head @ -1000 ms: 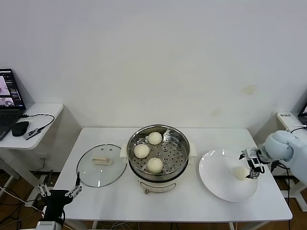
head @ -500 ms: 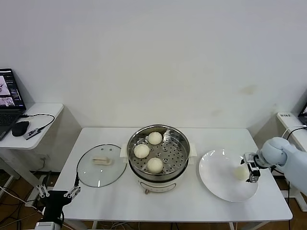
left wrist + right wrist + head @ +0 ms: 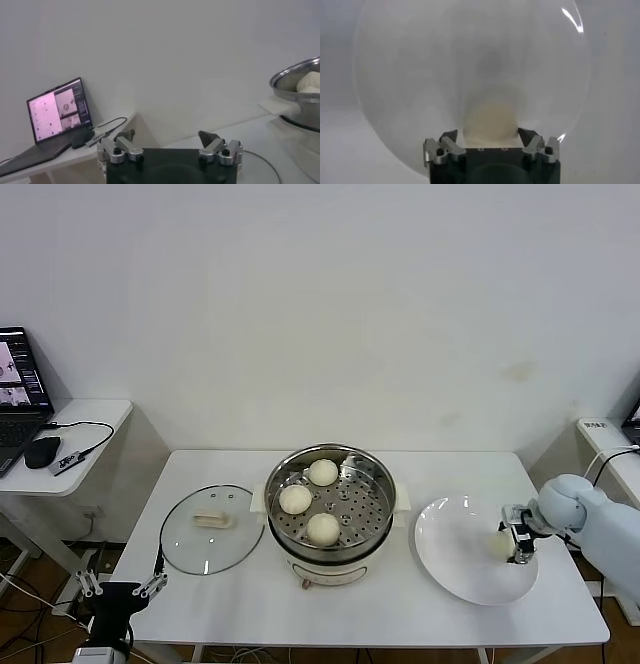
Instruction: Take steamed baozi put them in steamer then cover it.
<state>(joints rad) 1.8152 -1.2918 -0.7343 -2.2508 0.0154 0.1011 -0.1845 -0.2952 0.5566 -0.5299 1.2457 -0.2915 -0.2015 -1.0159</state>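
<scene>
I was on the pickup of the fourth bun point(image 3: 499, 545), which sat on the white plate point(image 3: 450, 559) to the right of the steamer point(image 3: 330, 500); three buns point(image 3: 323, 528) already lay on its perforated tray, and the lid point(image 3: 211, 528) rested on the table to its left. My right gripper point(image 3: 518, 542) bracketed that bun with its jaws partly closed, fingertips point(image 3: 527, 134) at the flanks, though I could not confirm firm contact. The next move, as I judged it, called for completing the squeeze and then lifting toward the steamer; my left gripper point(image 3: 170, 145) stood parked with jaws spread, holding nothing.
</scene>
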